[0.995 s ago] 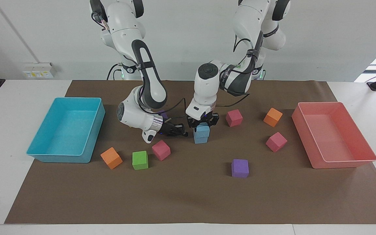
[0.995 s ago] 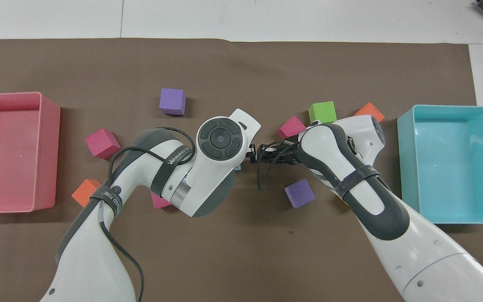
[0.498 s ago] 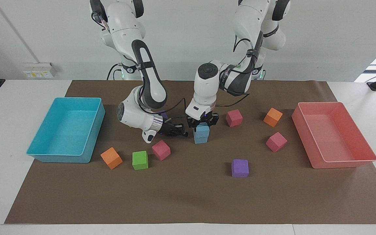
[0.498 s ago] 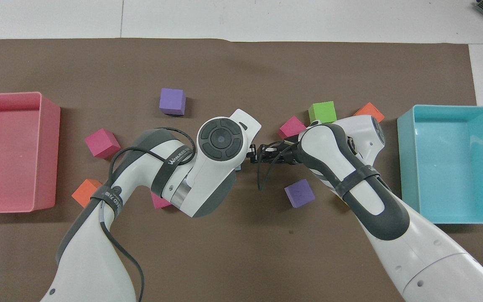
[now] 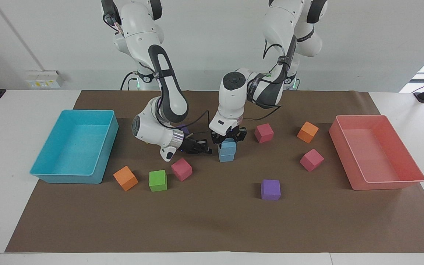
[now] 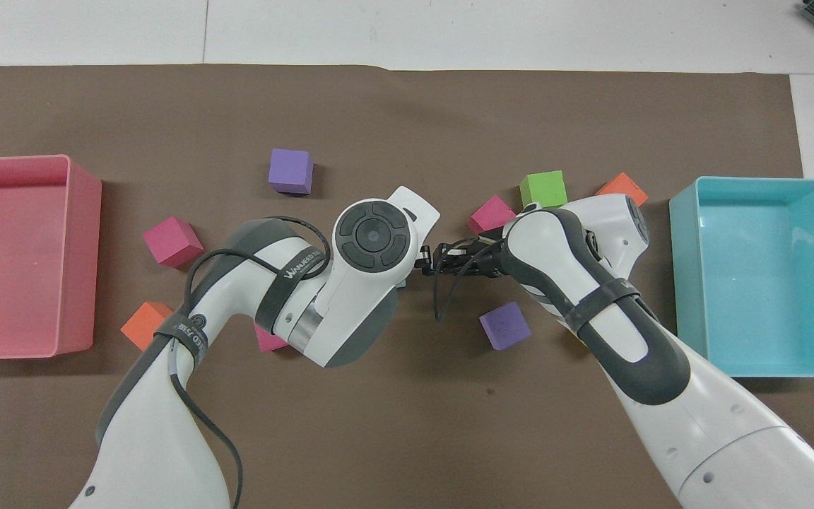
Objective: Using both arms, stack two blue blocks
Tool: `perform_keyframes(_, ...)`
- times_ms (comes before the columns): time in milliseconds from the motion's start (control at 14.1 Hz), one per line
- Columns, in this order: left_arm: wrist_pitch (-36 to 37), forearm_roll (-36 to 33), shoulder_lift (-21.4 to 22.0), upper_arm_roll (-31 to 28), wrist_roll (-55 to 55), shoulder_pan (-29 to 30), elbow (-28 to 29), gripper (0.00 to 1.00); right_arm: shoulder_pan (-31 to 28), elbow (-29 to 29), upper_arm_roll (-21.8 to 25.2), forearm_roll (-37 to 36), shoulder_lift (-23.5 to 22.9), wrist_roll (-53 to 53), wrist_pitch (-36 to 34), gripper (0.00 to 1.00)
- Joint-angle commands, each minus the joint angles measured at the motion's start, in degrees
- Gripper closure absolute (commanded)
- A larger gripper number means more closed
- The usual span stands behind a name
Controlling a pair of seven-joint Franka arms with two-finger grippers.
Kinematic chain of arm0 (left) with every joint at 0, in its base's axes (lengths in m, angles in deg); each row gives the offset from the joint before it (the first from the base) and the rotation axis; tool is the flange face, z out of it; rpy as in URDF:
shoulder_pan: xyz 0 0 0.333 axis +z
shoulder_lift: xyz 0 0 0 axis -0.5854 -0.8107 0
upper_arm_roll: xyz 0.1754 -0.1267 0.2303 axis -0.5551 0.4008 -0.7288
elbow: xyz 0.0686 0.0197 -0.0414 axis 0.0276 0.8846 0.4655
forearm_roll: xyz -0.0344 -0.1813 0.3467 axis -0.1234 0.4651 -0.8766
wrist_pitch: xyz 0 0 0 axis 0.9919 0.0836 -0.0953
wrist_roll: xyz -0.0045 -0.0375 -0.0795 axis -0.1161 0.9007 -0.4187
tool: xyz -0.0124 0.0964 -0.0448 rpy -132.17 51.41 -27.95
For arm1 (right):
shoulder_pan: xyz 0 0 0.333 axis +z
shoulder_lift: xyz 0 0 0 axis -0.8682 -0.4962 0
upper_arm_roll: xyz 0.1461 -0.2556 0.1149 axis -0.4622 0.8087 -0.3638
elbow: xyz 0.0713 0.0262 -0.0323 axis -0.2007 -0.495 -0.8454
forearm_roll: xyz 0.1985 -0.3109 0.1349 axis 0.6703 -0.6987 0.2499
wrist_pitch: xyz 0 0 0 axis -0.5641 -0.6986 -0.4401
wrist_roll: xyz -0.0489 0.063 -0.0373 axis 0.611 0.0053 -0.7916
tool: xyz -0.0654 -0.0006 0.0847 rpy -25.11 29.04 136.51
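Two sky-blue blocks stand stacked mid-mat, the upper block (image 5: 228, 146) on the lower block (image 5: 226, 157). My left gripper (image 5: 228, 139) points straight down onto the top of the upper block. My right gripper (image 5: 206, 148) lies low and sideways beside the stack, toward the right arm's end, shut and empty, a small gap from the blocks. In the overhead view the left arm's wrist (image 6: 372, 237) hides the stack, and the right gripper (image 6: 429, 259) shows next to it.
A cyan tray (image 5: 103, 147) stands at the right arm's end, a pink tray (image 5: 381, 180) at the left arm's end. A pink cube (image 5: 181, 169), a green cube (image 5: 158, 180), an orange cube (image 5: 125, 178) and a purple cube (image 5: 270, 189) lie farther out; other cubes (image 5: 264, 133) surround the stack.
Almost nothing: the left arm's elbow has risen very slightly. The stack and the right gripper have not moved.
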Motion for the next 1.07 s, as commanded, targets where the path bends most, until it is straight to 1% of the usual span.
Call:
perform_keyframes(0,0.68,-1.12,0.83,-0.31,-0.26,-0.49,1.15,0.83,-0.73,-1.03,-0.52,2.03,0.57,2.4,0.27,1.0)
perform_keyframes(213,0.76,-1.12,0.83,-0.39,-0.26,-0.58,0.89,0.83,-0.73,-1.03,-0.52,2.03,0.57,2.49,0.27,1.0)
perform_keyframes(355,0.42,-1.12,0.83,-0.39,-0.26,-0.58,0.89,0.81,-0.73,-1.03,-0.52,2.03,0.57,2.4,0.36,1.0)
perform_keyframes(569,0.33,-1.12,0.83,-0.39,-0.26,-0.58,0.8,0.8,-0.65,-1.03,-0.52,2.03,0.57,2.4,0.36,1.0)
perform_keyframes(853,-0.02,-1.12,0.83,-0.31,-0.17,-0.4,0.8,0.75,-0.73,-0.94,-0.52,2.03,0.57,2.4,0.36,1.0)
perform_keyframes(995,-0.11,-1.12,0.91,-0.31,-0.17,-0.4,0.8,0.74,-0.73,-1.03,-0.52,2.03,0.57,2.4,0.36,1.0)
